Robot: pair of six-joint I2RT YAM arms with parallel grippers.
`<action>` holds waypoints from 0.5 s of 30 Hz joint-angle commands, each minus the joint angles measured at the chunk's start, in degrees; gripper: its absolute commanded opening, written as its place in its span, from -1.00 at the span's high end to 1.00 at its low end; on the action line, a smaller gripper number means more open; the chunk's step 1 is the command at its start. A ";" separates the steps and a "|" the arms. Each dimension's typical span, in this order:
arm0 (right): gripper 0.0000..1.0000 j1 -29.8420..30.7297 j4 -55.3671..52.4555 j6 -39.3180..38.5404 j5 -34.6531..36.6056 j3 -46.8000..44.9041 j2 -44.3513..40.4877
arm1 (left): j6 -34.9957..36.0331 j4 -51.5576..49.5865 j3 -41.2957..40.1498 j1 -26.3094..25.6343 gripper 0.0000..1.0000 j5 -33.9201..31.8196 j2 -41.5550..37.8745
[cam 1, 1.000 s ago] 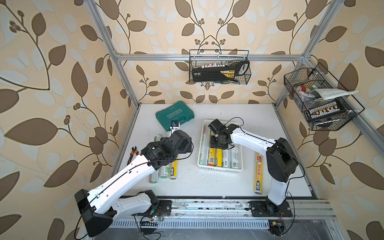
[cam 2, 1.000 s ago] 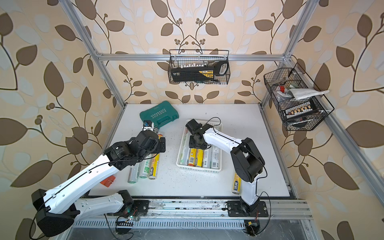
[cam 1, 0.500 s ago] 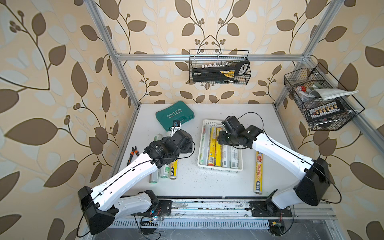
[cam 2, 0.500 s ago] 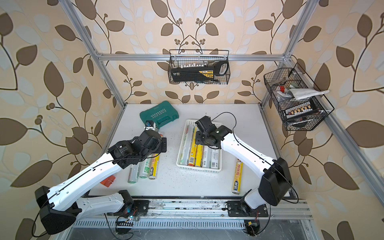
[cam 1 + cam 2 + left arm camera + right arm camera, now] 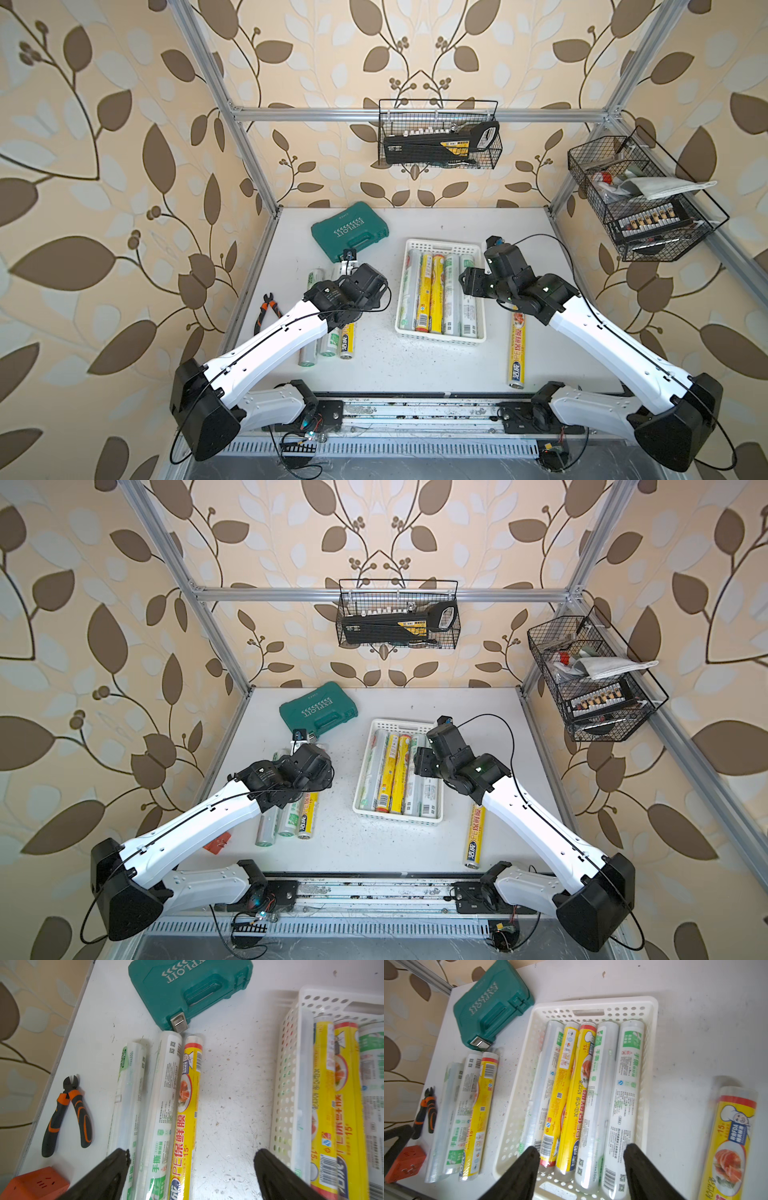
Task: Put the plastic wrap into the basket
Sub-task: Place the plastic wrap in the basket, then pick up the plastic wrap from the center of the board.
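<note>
Five slim yellow and silvery plastic wrap rolls (image 5: 435,291) are lying in the shallow white perforated plastic basket (image 5: 440,337); four are waiting on the white counter (image 5: 374,370). The left jaws and right jaws are hanging apart, empty. The left jaws are hanging well above the three touching rolls (image 5: 166,1088).

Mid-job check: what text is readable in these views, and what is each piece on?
"EXPLOIT": lid of the green tool case.
"PE保鲜膜" and "15": yellow roll, in the left wrist view.
"手撕保鲜膜": silvery-white roll lying against it.
Fine print and barcode digits on both: too small to read.
</note>
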 commanded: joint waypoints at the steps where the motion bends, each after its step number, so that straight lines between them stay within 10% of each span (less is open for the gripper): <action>1: -0.38 -1.86 -0.29 -2.30 -0.57 -1.56 0.69 | -2.17 2.68 -2.61 2.70 -0.98 2.36 0.24; 15: -0.39 -10.66 -0.28 -6.71 -5.18 -6.50 -1.32 | -5.17 10.51 -8.49 7.92 -0.98 9.38 10.61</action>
